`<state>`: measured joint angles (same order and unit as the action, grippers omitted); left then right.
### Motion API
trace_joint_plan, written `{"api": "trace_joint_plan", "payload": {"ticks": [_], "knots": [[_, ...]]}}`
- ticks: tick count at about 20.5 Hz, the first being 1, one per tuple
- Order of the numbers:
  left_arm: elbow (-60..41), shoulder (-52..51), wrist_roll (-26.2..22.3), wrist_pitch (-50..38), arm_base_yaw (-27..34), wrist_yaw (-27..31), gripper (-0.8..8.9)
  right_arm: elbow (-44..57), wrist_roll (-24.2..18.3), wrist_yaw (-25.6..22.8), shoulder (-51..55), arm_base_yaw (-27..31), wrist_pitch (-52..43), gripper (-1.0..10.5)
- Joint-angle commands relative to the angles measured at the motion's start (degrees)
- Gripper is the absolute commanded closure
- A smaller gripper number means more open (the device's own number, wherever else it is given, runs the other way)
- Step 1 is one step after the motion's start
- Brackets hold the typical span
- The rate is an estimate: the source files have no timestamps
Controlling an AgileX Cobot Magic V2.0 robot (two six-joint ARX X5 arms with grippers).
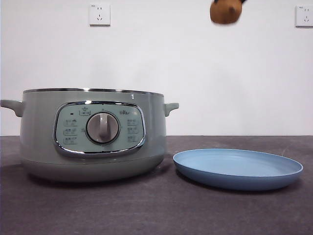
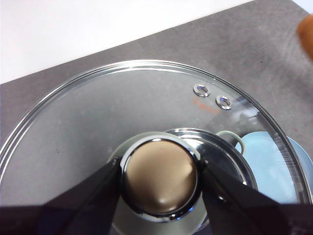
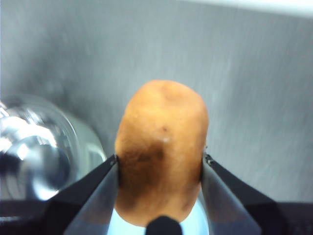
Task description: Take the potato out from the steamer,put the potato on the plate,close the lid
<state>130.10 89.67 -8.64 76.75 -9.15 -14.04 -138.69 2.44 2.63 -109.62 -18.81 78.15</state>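
Clamping potato (image 3: 161, 147) between right fingers (image 3: 100, 193), high above plate (image 1: 238, 169) | left fingers (image 2: 83, 196) pinching lid (image 2: 146, 122) knob

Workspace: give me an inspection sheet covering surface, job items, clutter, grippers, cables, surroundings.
Surface: dark grey table, bare where visible.
Steamer: open, no lid on it, on the table.
Plate: empty, beside the steamer.
Potato: held in the air, high above the plate.
Lid: lifted, held by its knob.
Clutter: nothing seen.
Left gripper: shut on the knob.
Right gripper: shut on the potato.
Cables: nothing seen.
Surroundings: white wall, two sockets.
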Motion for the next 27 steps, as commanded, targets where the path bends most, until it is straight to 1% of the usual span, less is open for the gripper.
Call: {"api": "trace_joint_plan", "payload": {"ticks": [1, 7, 9, 15, 17, 20, 21, 22, 23, 25, 27], "knots": [[0.77, -0.46, -0.66, -2.6, -0.59, -1.31, 8.22, 7.23, 0.31, 0.52, -0.28, 0.0, 1.27, 9.6], [0.77, -0.44, -0.63, -5.25, -2.23, -1.29, 8.22, 28.37, -0.98, 0.44, -0.28, -3.34, 0.55, 9.6], [0.77, -0.33, -0.63, -5.51, -2.54, -1.25, 8.22, 34.62, -1.01, 0.46, -0.28, -4.5, -3.26, 9.6], [0.77, 0.15, -0.66, -5.57, -2.54, -1.2, 8.22, 50.29, -0.46, 0.46, -0.28, -5.42, -15.93, 9.6], [0.77, 0.17, -0.66, -5.57, -2.54, -1.2, 8.22, 54.4, -0.48, 0.46, -0.31, -5.42, -19.87, 9.6], [0.77, 0.17, -0.66, -5.55, -2.54, -1.22, 8.22, 57.24, -0.48, 0.46, -0.28, -5.4, -22.05, 9.6], [0.77, 0.17, -0.66, -5.55, -2.54, -1.18, 8.22, 57.24, -0.33, 0.46, -0.28, -5.4, -22.18, 9.3], [0.77, 0.17, -0.66, -5.55, -2.54, -1.2, 8.22, 57.22, -0.35, 0.46, -0.26, -5.4, -22.23, 8.8], [0.77, 0.17, -0.66, -5.55, -2.54, -1.2, 8.22, 57.22, -0.33, 0.46, -0.17, -5.4, -22.18, 8.1], [0.77, 0.17, -0.66, -5.51, -2.54, -1.2, 8.22, 57.2, -0.31, 0.44, -0.17, -5.33, -22.21, 6.3], [0.77, 0.17, -0.66, -5.53, -2.54, -1.2, 8.22, 57.2, -0.31, 0.44, -0.04, -5.31, -22.14, 5.2]]}}
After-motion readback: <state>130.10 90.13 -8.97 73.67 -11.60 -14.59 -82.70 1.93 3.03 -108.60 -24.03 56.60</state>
